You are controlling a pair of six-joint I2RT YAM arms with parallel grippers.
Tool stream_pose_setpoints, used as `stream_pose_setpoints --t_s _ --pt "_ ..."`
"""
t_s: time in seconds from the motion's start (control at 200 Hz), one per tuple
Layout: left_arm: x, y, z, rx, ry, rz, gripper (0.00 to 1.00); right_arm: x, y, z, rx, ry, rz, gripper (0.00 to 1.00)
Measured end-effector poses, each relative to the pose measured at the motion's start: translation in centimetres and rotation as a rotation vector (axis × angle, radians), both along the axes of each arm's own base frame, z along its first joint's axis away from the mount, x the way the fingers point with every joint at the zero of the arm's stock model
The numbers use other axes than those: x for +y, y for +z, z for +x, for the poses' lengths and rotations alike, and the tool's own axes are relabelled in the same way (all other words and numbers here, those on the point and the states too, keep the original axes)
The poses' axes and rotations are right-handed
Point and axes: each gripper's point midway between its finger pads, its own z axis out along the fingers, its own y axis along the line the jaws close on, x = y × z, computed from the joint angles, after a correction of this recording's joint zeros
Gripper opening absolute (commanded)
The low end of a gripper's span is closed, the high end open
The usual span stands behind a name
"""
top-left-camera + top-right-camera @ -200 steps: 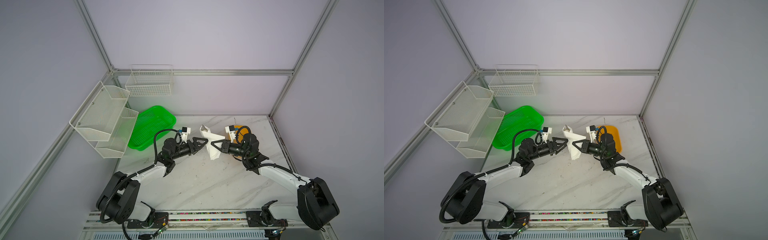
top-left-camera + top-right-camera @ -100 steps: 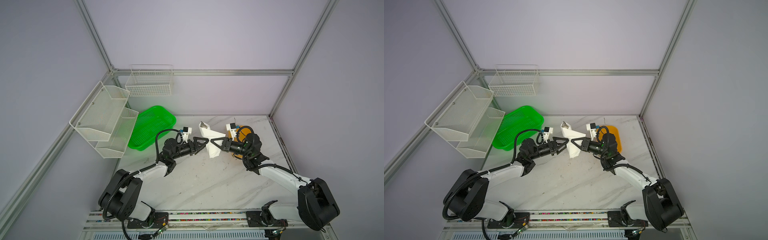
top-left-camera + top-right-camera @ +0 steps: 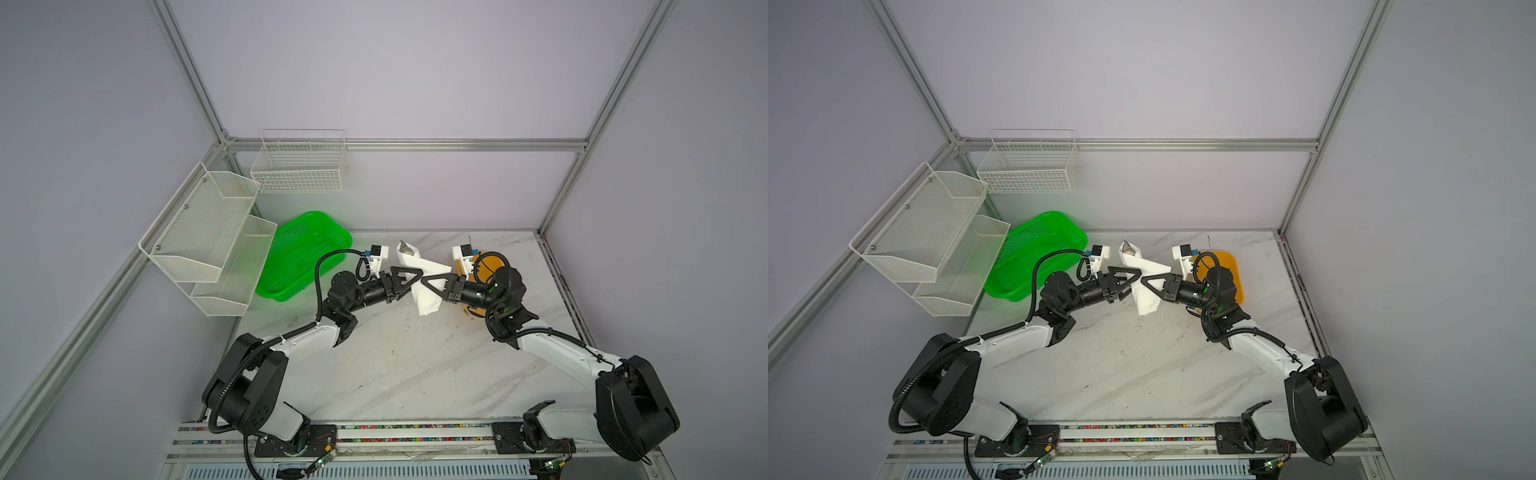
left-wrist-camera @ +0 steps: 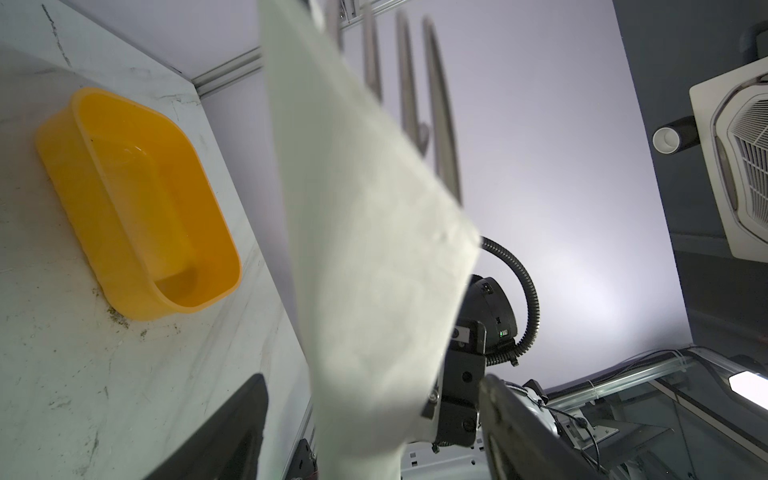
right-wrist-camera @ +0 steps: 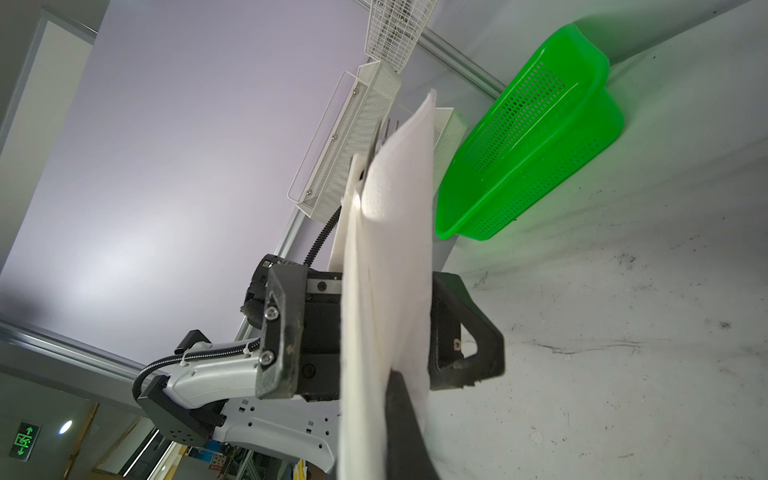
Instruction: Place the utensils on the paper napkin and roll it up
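Observation:
The paper napkin (image 3: 428, 301) (image 3: 1144, 303) is a rolled white tube, tilted and held off the table in both top views. The utensils are wrapped inside it. A spoon bowl (image 3: 408, 249) shows at its upper end, and fork tines (image 4: 432, 104) (image 5: 384, 126) stick out in the wrist views. My right gripper (image 3: 424, 281) (image 5: 390, 415) is shut on the roll's middle from the right. From the left, my left gripper (image 3: 415, 283) (image 4: 374, 415) is open, one finger (image 4: 232, 436) on each side of the napkin (image 4: 374, 249), with gaps.
A yellow tub (image 3: 494, 262) (image 4: 137, 199) stands behind the right arm. A green perforated basket (image 3: 303, 257) (image 5: 528, 137) sits at the back left. Two white wire racks (image 3: 208, 232) (image 3: 297, 166) hang on the left and back walls. The marbled tabletop (image 3: 415, 365) lies below.
The right gripper has carried the roll slightly leftward and higher. The left gripper has reached in around it, and its jaws have narrowed somewhat.

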Motion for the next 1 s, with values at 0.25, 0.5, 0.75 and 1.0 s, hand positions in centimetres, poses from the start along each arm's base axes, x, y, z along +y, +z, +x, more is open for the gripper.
stream_pose_setpoints --t_s 0.25,0.5,0.75,1.0 --pt "-0.28 -0.16 0.07 0.005 -0.002 -0.003 0.51 0.02 0.11 -0.07 0.003 0.004 0.005 0.06" --pt "-0.33 -0.13 0.13 0.001 0.006 -0.004 0.4 0.01 0.06 -0.07 0.007 0.004 0.005 0.06" --pt "-0.27 0.01 0.23 -0.004 0.014 -0.008 0.37 0.0 -0.14 -0.11 0.01 0.005 0.003 0.06" --pt "-0.17 0.08 0.44 -0.006 0.028 -0.01 0.29 0.0 -0.13 -0.11 0.009 0.005 0.004 0.06"
